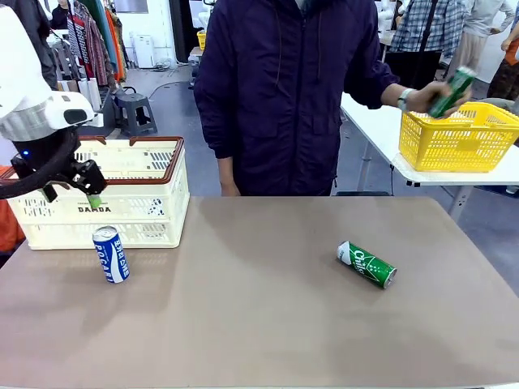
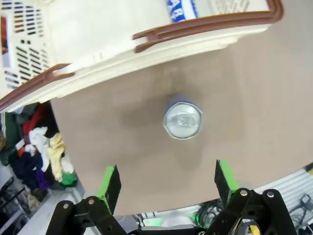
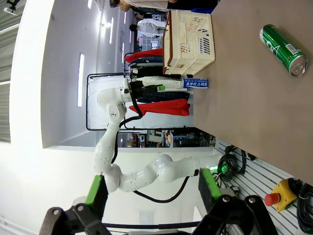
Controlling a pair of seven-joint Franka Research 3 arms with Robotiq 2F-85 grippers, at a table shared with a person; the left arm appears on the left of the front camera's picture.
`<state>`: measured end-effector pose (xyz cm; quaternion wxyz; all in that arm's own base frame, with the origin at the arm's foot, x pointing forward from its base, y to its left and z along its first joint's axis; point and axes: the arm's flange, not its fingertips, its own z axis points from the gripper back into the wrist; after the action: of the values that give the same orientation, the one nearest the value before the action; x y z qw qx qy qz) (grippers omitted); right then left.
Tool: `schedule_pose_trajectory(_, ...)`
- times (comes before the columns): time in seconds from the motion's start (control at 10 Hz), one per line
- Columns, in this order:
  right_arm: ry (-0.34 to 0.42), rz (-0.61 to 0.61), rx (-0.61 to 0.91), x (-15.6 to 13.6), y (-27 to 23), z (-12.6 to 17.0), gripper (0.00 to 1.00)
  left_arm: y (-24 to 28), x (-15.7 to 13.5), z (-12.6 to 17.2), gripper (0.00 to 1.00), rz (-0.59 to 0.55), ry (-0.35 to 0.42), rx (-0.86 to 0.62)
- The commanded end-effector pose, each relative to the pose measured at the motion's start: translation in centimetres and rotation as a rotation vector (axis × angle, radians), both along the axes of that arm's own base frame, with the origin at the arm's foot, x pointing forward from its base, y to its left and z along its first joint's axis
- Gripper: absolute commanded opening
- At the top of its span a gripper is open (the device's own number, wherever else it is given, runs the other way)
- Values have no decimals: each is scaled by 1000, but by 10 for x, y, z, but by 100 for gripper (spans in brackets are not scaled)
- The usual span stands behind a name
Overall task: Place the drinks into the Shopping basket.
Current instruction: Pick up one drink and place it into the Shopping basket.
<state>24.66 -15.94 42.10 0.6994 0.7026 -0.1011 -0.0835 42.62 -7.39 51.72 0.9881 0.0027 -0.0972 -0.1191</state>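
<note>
Near the surface's far-left corner, left gripper hung released above the upright blue can; Shopping basket stood just behind.

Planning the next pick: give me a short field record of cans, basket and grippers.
left gripper: open, above upright blue can
right gripper: open, holding nothing
blue can: standing on table before Shopping basket
green can: on its side, table's right half
person's hand: holds second green can near yellow basket
inside Shopping basket: blue-lettered can, partly seen
</note>
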Motion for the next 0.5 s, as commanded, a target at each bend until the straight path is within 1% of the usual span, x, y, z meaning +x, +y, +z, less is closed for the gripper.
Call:
schedule_pose_trajectory(0.0,13,-6,21,1,1,7,100,4,3,6,100,-37,27,-42)
schedule_pose_trajectory(0.1,13,-6,21,1,1,7,100,0,0,0,100,0,0,0)
schedule_pose_trajectory(0.3,13,-6,21,1,1,7,100,-2,3,-20,100,52,0,-81)
schedule_pose_trajectory(0.4,13,-6,21,1,1,7,100,-1,1,-29,100,77,-13,-117)
